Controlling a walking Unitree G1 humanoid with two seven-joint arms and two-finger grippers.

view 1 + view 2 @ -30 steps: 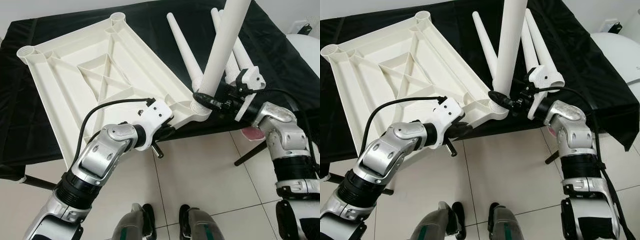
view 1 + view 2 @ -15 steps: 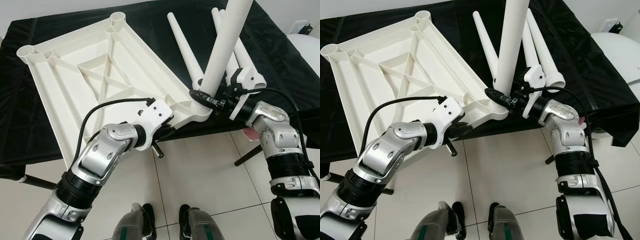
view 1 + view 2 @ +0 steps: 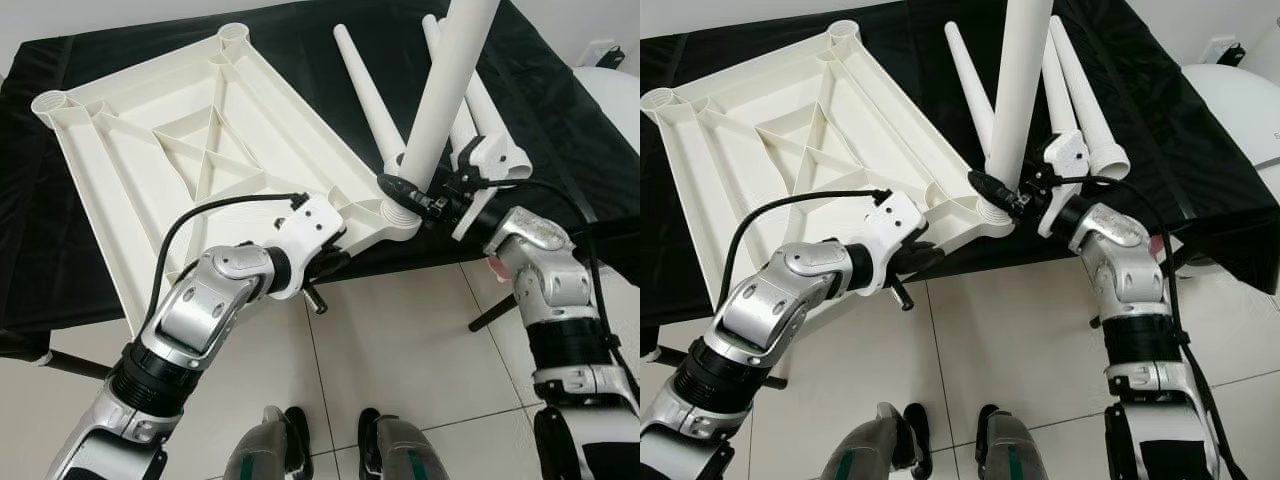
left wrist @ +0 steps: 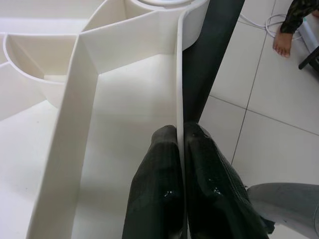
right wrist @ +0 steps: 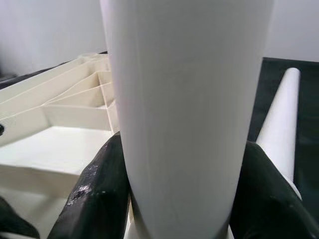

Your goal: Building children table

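Observation:
A white plastic tabletop [image 3: 190, 160] lies upside down on a black-covered table, its ribbed underside up and one corner past the front edge. My left gripper [image 3: 330, 262] is shut on the rim of that near corner; the left wrist view shows its fingertips [image 4: 164, 164] pinching the thin white rim [image 4: 180, 99]. A white table leg [image 3: 445, 90] stands tilted in the corner socket [image 3: 400, 215]. My right gripper [image 3: 408, 192] is shut on the leg's base, its black fingers [image 5: 99, 189] on both sides of the leg [image 5: 184, 109].
Three more white legs [image 3: 1080, 90] lie on the black cloth [image 3: 560, 110] behind my right arm. A white rounded object [image 3: 1240, 100] stands at the far right. White floor tiles [image 3: 400, 350] lie below, with my feet [image 3: 290, 440] near the bottom.
My right wrist has turned and shifted slightly at the leg's base, and the leg's tilt has altered a little. The left gripper keeps its hold on the rim.

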